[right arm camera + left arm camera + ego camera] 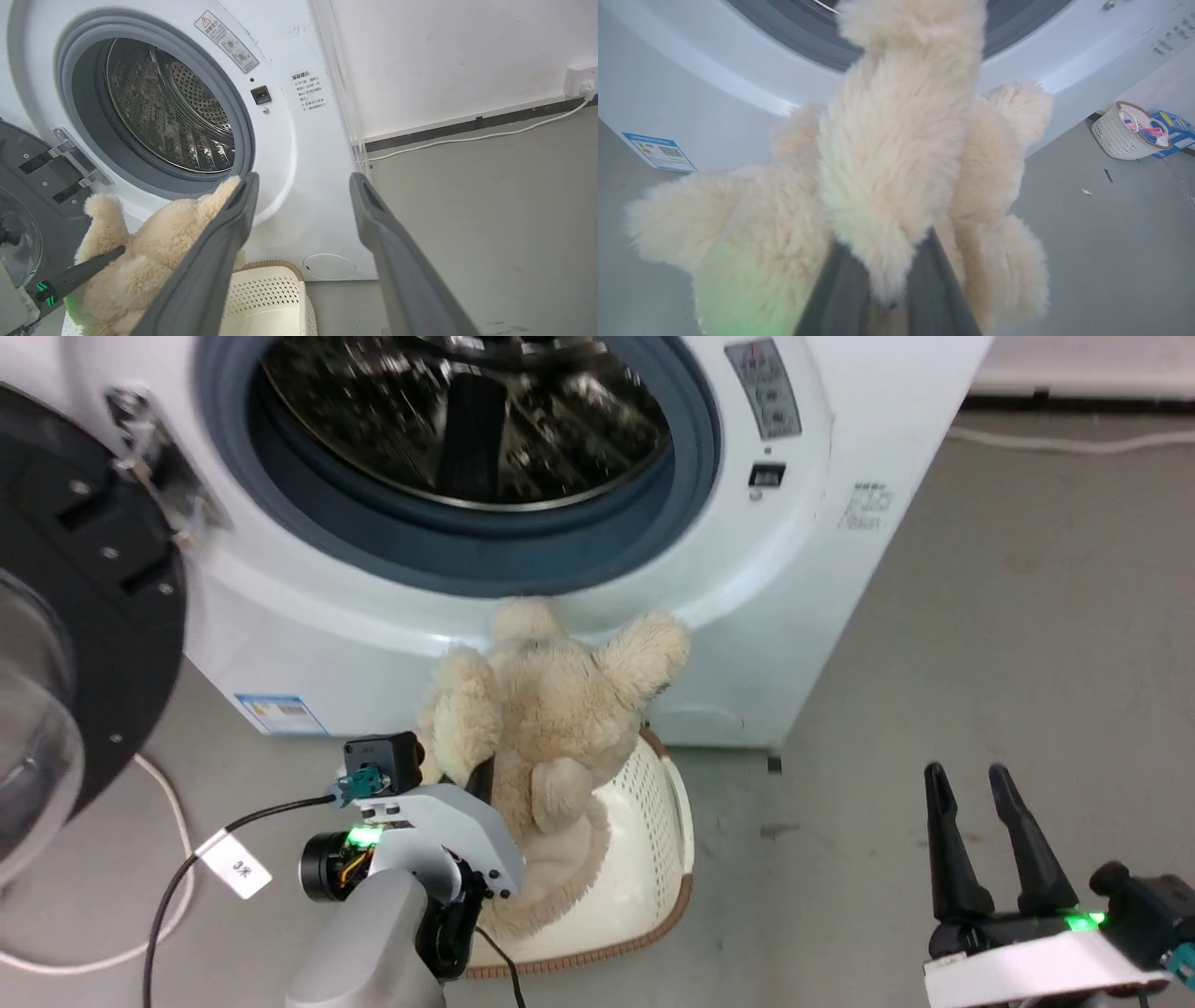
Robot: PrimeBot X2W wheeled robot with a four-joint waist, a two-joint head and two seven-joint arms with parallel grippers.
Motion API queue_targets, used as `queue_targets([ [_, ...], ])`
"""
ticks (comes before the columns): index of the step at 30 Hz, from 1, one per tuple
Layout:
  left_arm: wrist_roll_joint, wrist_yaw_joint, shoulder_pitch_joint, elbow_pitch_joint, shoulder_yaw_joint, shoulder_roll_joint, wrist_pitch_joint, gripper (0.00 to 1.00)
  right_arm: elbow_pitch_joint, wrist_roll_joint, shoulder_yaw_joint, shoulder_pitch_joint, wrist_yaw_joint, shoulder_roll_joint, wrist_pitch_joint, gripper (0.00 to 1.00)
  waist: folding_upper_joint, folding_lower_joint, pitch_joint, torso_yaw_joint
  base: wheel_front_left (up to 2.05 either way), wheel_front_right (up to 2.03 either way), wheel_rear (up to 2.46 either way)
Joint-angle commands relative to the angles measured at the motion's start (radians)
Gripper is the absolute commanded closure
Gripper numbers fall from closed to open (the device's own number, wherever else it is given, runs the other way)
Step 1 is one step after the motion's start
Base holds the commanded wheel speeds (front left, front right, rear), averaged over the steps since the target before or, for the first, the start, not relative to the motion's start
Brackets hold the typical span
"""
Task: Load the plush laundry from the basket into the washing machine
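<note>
Left gripper (882, 280), clamped on the fluffy cream plush bundle (560, 709), should lift higher to clear the grey gasket (560, 555) on the white washer (840, 569).

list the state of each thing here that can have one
washing machine door, swung open
drum, no laundry visible inside
plush laundry, gripped and raised, lower end hanging into the basket
basket, upright on the floor
left gripper, shut on the plush laundry
right gripper, open, holding nothing
</note>
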Motion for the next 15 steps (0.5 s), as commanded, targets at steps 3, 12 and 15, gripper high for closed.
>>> queue_targets([
  [3, 0.011, 0.038, 0.029, -0.127, 0.023, 0.031, -0.042, 1.0, 0.001, 0.002, -0.013, 0.043, -0.001, 0.0, -0.004, 0.0, 0.0, 0.0003, -0.053, 0.01, 0.0, 0.0, 0.0],
  [12, 0.008, 0.088, -0.022, -0.25, 0.069, 0.05, -0.068, 1.0, -0.01, -0.005, -0.016, 0.054, -0.001, 0.0, -0.004, 0.0, 0.0, 0.0003, -0.039, 0.012, 0.0, 0.0, 0.0],
  [15, 0.006, 0.096, -0.061, -0.254, 0.084, 0.049, -0.075, 1.0, -0.016, -0.01, -0.012, 0.045, -0.001, 0.0, -0.004, 0.0, 0.0, 0.0003, -0.015, 0.008, 0.0, 0.0, 0.0],
])
